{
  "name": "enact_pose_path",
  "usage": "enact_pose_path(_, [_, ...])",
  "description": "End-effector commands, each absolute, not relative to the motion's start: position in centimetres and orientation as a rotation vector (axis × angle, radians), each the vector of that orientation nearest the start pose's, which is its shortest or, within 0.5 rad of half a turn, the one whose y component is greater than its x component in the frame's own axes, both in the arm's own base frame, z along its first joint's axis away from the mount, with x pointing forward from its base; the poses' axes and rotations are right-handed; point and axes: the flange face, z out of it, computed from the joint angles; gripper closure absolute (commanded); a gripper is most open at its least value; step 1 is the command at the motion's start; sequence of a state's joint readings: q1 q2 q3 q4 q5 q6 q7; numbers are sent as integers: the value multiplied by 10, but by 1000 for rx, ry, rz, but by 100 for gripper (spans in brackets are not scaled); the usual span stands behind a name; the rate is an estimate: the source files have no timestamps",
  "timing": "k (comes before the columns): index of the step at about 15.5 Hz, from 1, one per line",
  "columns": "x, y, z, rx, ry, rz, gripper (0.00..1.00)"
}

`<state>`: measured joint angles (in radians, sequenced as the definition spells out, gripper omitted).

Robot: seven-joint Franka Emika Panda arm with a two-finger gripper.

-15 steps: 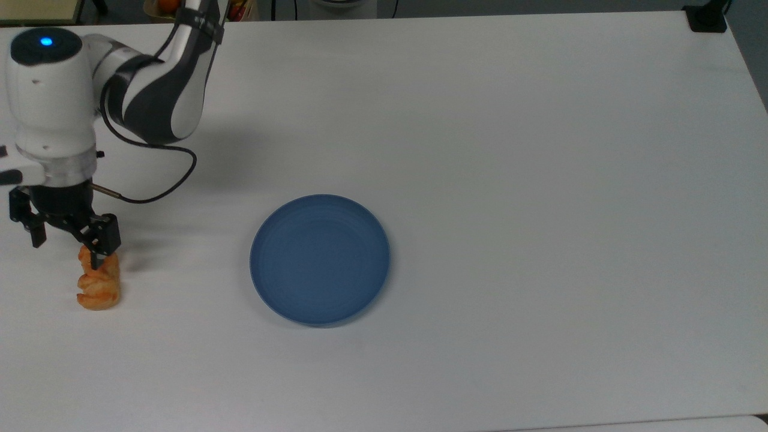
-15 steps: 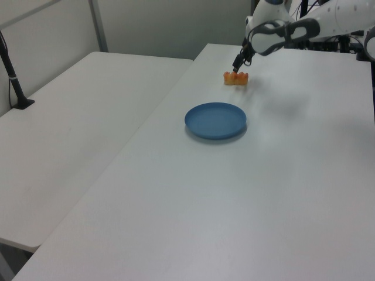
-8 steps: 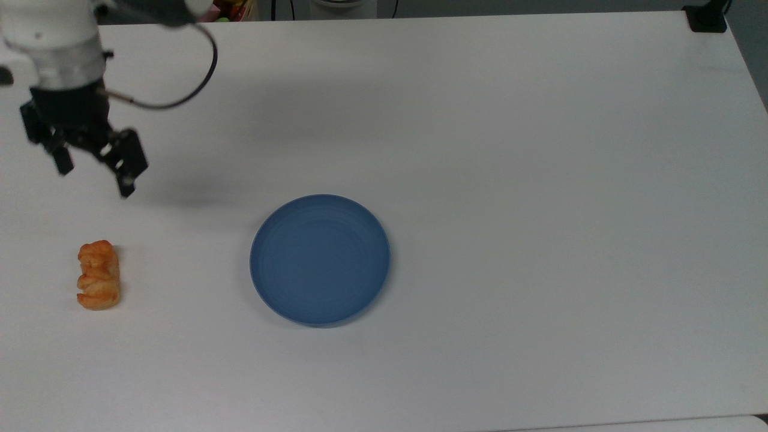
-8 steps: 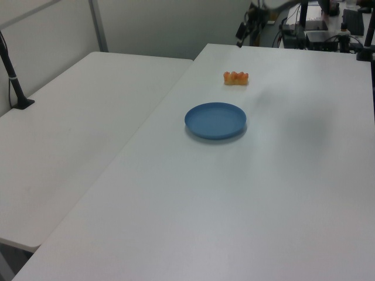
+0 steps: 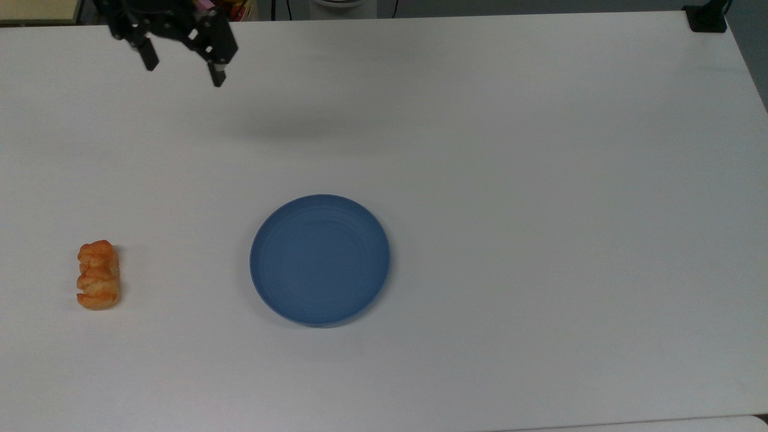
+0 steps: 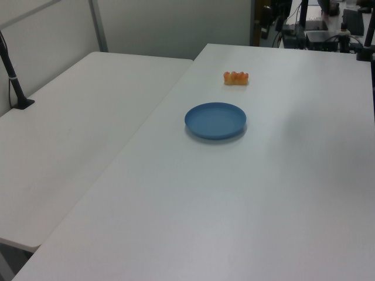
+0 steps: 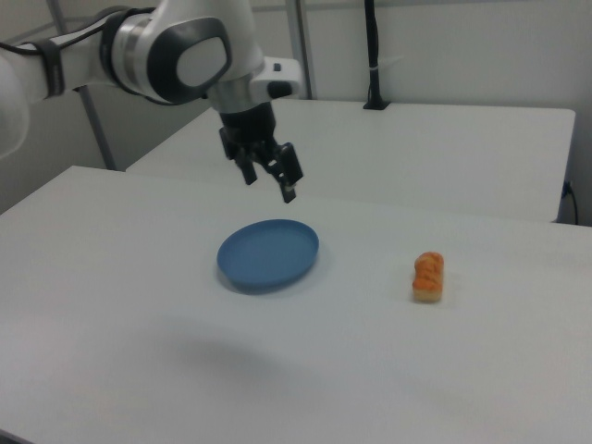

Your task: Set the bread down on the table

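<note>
White table (image 5: 540,150) carries bread (image 5: 98,275), blue plate (image 5: 320,260), well apart.

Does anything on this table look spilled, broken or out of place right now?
Nothing stands out. The bread lies whole on the white table, apart from the bare blue plate. The gripper hangs open above the table, holding nothing.

Round blue plate (image 5: 320,260), shallow with faint concentric rings, lying flat and empty, second white desk (image 6: 88,111) beside the plate's own surface in the left view, black upright post (image 6: 12,70) clamped at the second desk's far edge, well apart from the plate
</note>
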<state>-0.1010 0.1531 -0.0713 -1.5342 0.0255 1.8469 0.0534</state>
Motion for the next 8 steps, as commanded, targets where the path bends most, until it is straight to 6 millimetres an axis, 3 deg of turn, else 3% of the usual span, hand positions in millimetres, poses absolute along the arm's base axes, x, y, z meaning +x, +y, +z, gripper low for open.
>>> enact_pose_path(1, [588,-88,567,-3132,379,-109,0])
enact_pose_path(8, [590,-94,558,-3131,393,-77,0])
